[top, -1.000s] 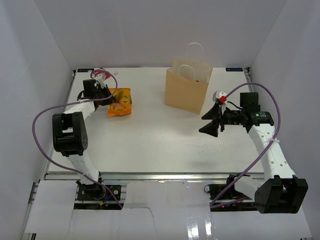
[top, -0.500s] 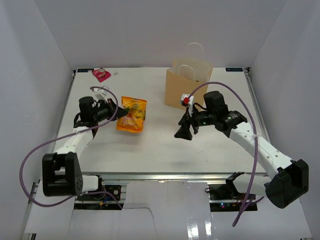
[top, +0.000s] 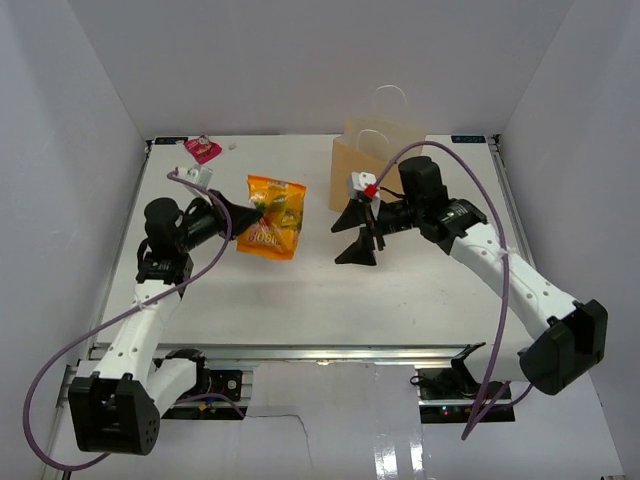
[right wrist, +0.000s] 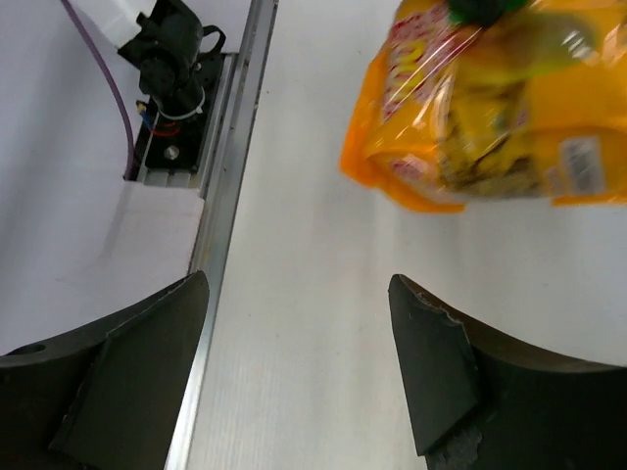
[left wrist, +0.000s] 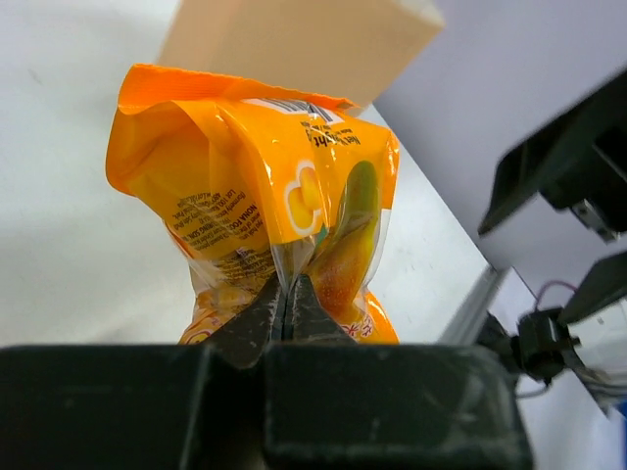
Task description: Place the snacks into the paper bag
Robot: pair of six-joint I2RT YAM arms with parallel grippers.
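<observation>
Closest in, along the front edge of the white table (top: 300,290), both arm bases bolted side by side

A little further in on the left, the left gripper (left wrist: 286,305) pinched tight on the orange pouch (left wrist: 265,196), fingers meeting on the clear crinkled seam at its lower edge with no gap between them. Pouch held out ahead of those fingers, apparently lifted off the table, left of the table's middle, printed face with yellow fruit picture toward the wrist camera

Across from it on the right, the right gripper (top: 352,234) turned toward the pouch, fingers spread wide with nothing between them. From the right wrist, only bare table in the gap, pouch beyond the fingertips and apart from them, somewhat blurred

Behind the right arm, the paper bag (top: 385,140), tan, standing upright on the far side of the table, right of centre, partly covered by that arm, two white looped handles (top: 390,100) rising from its top. Pouch outside the bag, near it but not touching

Farthest back, in the far-left corner, a small magenta packet (top: 203,149) lying flat on the table, well apart from the bag
</observation>
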